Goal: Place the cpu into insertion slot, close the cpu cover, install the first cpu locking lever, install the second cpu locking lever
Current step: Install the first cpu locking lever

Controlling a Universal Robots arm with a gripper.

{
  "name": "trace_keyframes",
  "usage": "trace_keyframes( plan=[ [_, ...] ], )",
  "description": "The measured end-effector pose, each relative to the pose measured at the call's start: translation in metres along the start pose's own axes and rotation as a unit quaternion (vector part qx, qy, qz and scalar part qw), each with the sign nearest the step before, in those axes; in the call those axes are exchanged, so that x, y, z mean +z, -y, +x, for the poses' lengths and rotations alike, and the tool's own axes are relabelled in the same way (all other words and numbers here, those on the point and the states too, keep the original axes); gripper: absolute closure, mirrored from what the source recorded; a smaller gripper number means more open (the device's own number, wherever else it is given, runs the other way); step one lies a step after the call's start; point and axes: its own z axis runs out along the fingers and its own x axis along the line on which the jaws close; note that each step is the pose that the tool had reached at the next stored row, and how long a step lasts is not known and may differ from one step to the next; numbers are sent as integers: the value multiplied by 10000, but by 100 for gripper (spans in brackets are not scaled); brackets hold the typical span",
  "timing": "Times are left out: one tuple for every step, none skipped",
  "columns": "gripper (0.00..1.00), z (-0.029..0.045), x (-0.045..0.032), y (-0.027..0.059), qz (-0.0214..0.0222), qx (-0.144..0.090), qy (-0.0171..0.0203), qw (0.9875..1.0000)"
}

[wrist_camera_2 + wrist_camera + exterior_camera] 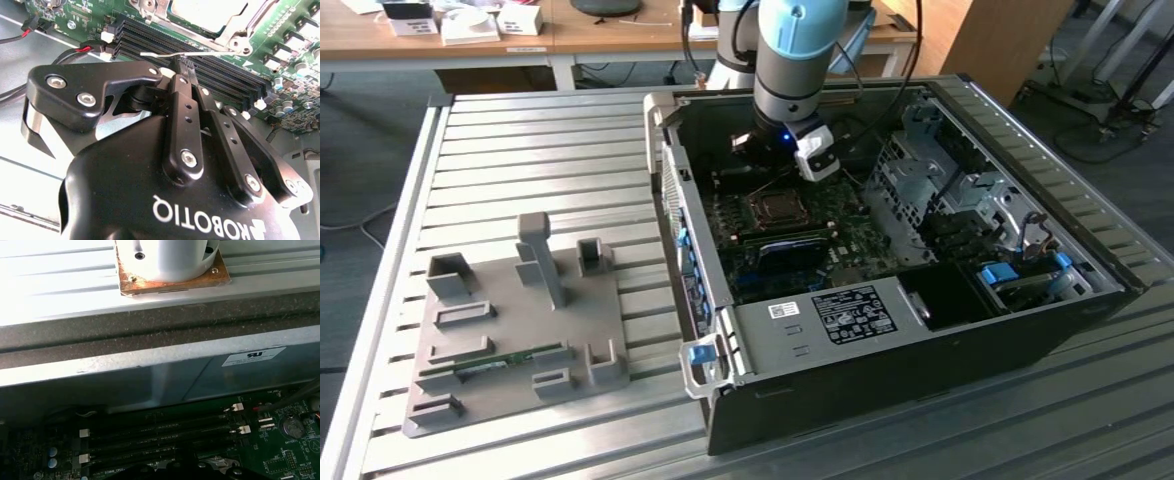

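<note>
Slatted metal table (520,150) carries an open computer case (881,370) and, towards the exterior view's left, a grey holder tray (494,330). Inside the case the arm reaches down to the motherboard (747,265), with its gripper (771,160) just beyond the socket. In the second wrist view the fingers (182,115) are drawn together. Their tips are right at a thin wire lever (215,51) that lies over the memory slots (150,40); whether they pinch it I cannot tell. The cpu (210,10) sits in the socket, with the cpu cover (232,36) down around it.
</note>
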Motion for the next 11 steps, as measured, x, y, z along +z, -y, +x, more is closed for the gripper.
trace_keyframes(
  plan=[
    [89,0,2,1,-1,0,1,10000],
    [89,0,2,1,-1,0,0,10000],
    [89,0,2,1,-1,0,1,10000],
    [89,0,2,2,-1,0,0,10000],
    [89,-1,2,4,-2,0,1,10000],
    [89,-1,1,7,-2,0,0,10000],
    [89,-1,0,7,-2,0,0,10000],
    [89,-2,0,8,-2,0,0,10000],
    [89,-2,0,8,-2,0,0,10000],
    [89,-2,0,8,-2,1,0,10000],
    [89,-2,-1,9,-3,0,0,10000]
  ],
)
